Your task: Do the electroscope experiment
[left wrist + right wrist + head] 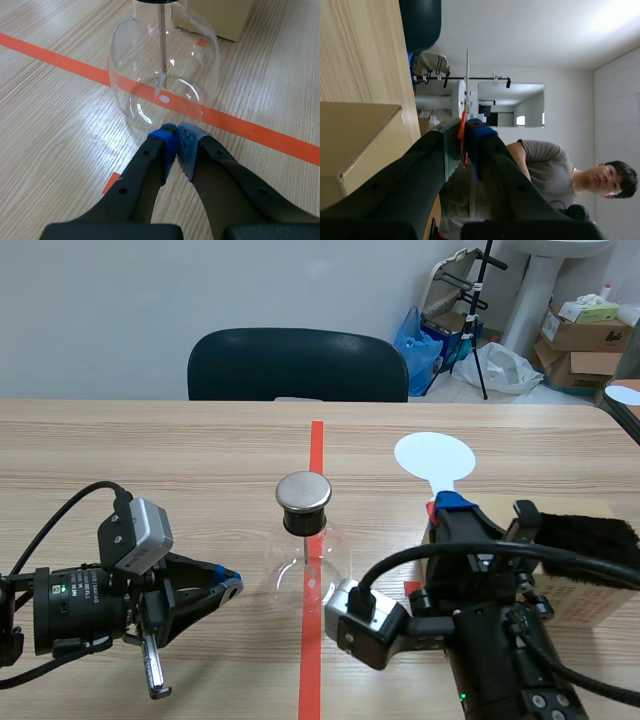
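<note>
We see the left gripper (176, 131) low, clenched empty, just beside the electroscope flask (303, 540). The right gripper (465, 132), rolled sideways, clamps the white disc paddle (433, 456) flat.

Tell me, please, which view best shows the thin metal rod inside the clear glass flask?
Left wrist view: the thin metal rod shows plainly through the clear glass flask. Scene view shows it faintly; right wrist view, not at all.

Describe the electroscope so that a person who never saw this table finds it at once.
On the wooden table, follow the orange-red tape line down the middle. The electroscope stands on it: a round glass flask with a black neck and a flat metal cap. Unlike the white disc and the cardboard box, it is transparent.
</note>
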Robot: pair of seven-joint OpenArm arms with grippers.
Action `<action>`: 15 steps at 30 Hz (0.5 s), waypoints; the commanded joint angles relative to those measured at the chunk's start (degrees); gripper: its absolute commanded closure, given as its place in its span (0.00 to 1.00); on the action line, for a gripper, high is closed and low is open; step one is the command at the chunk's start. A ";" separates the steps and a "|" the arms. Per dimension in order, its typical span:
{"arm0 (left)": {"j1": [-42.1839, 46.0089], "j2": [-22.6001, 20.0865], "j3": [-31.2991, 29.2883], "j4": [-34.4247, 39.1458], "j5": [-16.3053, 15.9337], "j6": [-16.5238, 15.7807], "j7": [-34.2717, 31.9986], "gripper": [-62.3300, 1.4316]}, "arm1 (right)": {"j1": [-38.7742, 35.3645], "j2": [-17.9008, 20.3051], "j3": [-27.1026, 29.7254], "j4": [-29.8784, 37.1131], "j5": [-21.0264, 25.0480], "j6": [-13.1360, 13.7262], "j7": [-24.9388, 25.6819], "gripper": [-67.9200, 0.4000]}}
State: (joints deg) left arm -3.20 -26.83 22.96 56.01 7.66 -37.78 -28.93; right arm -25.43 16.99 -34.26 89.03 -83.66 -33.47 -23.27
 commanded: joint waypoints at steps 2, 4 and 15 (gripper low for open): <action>-0.48 0.13 -0.31 1.01 -0.74 -0.26 -0.79 0.93 | 0.68 0.79 0.13 0.37 -0.04 -0.74 -2.14 0.98; -0.48 0.13 -0.31 1.01 -0.74 -0.26 -0.79 0.93 | 0.68 0.79 0.13 0.37 -0.04 -0.74 -3.58 0.98; -0.48 0.13 -0.31 1.01 -0.74 -0.26 -0.79 0.93 | 0.68 0.79 0.13 0.37 -0.04 -0.74 -4.94 0.98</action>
State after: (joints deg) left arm -3.20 -26.83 22.96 56.01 7.66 -37.78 -28.93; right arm -25.43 17.02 -34.26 89.03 -83.66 -33.61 -28.56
